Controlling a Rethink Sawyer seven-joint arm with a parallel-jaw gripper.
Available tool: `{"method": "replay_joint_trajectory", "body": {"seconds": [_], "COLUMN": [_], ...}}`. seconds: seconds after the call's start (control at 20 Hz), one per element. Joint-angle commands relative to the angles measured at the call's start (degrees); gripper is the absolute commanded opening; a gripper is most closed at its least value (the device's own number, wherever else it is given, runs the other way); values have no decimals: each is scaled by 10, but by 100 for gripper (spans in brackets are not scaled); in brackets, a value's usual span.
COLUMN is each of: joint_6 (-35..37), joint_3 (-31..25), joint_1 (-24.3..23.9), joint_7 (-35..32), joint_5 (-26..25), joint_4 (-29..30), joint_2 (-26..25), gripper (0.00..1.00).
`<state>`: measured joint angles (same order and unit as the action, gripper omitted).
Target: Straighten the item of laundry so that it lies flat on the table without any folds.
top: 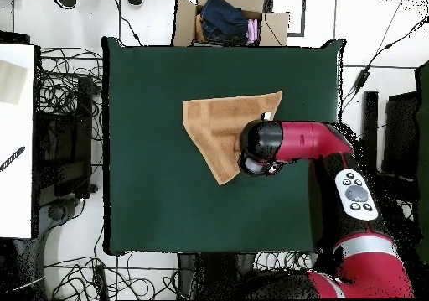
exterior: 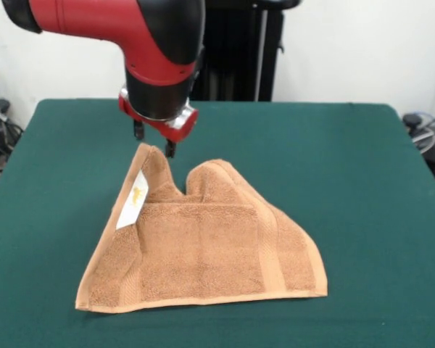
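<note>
Front view shows the red and black arm's fingers (exterior: 152, 142) spread apart and holding nothing, poised just above the raised far corner of the small orange-tan terry hand towel (exterior: 203, 254), which lies on the dark green felt-like tabletop (exterior: 362, 188) below and in front of them. Judging by its roughly triangular outline, with far corners folded over beside the small white label (exterior: 133, 201), the straightening is unfinished. Those folds remain to be pulled out.

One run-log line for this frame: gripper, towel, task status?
gripper: open, fingers just above towel's raised far corner | orange-tan terry hand towel: folded over, peaked, white label showing | dark green felt table | status: not flat yet
</note>
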<state>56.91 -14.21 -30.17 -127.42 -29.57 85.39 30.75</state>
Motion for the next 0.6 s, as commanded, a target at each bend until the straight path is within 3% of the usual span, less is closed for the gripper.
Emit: {"method": "replay_joint_trajectory", "body": {"seconds": [0.05,0.6], "joint_6": [53,21], "joint_3": [-55,-69], "joint_1": [-16,-24], "joint_7": [133,127], "joint_5": [19,11], "joint_4": [4,-12], "joint_2": [12,-4], "gripper": [100,100]}}
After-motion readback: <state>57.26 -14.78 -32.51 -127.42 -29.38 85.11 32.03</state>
